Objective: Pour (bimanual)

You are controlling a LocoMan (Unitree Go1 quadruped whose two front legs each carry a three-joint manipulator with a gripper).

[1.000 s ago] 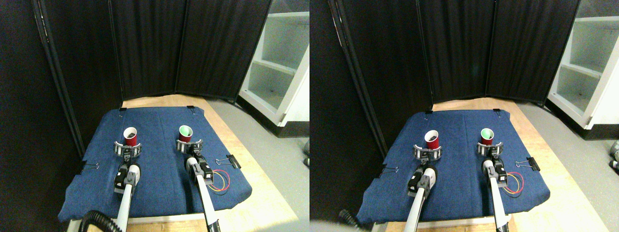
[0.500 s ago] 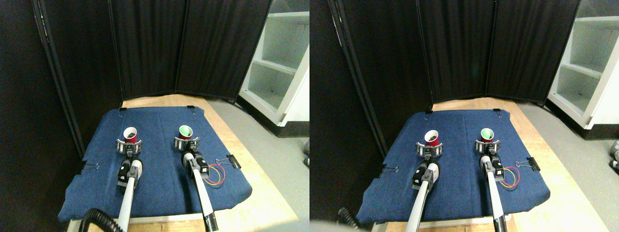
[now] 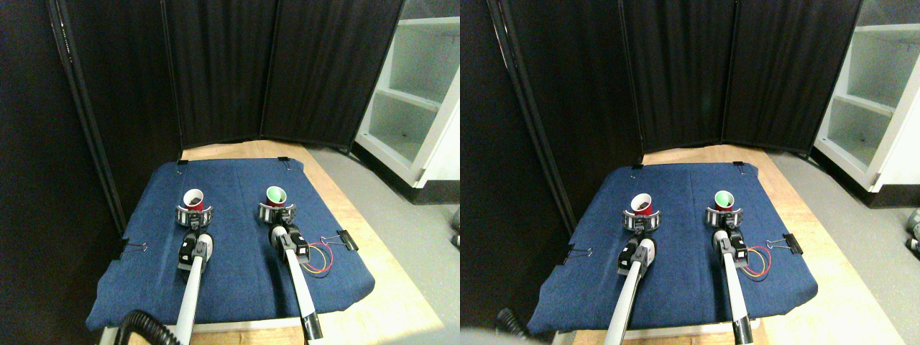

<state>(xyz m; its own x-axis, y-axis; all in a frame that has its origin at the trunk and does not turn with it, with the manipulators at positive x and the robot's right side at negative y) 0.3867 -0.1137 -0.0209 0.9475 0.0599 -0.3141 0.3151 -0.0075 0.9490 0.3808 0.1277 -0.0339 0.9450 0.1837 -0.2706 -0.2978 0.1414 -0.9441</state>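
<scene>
Two cups on blue cloth, one gripper at each.

Red cup (image 3: 193, 199) stands upright, centre-left of frame, w/ left gripper (image 3: 194, 215) ringed round its base; green-lined cup (image 3: 276, 195) upright, centre-right, w/ right gripper (image 3: 277, 213) round its base. Can't tell if either set of jaws is clamped or loose. Cloth (image 3: 237, 280) covers wooden table (image 3: 392, 295); coloured wires (image 3: 321, 259) lower right.

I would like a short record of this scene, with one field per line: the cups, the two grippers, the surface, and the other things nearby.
left cup: red cup, upright, something dark inside
right cup: green-lined cup, upright
left gripper: ring around red cup
right gripper: ring around green-lined cup
surface: blue cloth on wooden board
extras: binder clip, coloured wires near right arm
background: black curtain, white shelf
</scene>
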